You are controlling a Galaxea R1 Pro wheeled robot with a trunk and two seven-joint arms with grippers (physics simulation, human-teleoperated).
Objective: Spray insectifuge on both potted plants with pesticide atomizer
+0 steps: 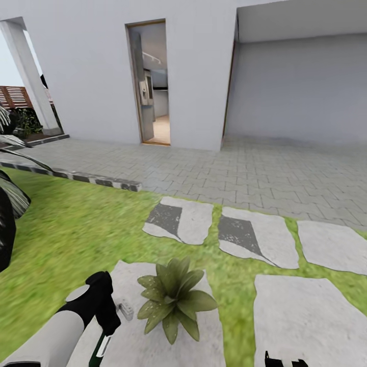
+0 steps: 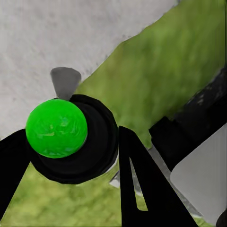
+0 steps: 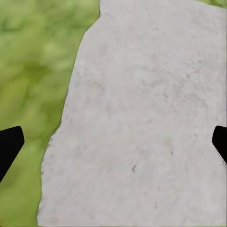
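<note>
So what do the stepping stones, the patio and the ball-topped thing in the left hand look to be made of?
Stepping stones: pale matte stone or concrete, mottled and faintly pitted. Patio: grey brick-shaped pavers with visible joint lines, probably concrete. The thing held in the left hand: a glossy green ball on a smooth black collar, likely plastic; the render leaves it open.

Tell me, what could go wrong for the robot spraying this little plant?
The spray might miss. In the head view the left gripper sits close beside the potted plant, yet where the nozzle points is unclear.

The sprayer could slip. The jaws close on its black top with the green cap, though how firmly is hard to tell.

The arm could knock the leaves, since the plant lies right beside it on the stepping stone.
</note>
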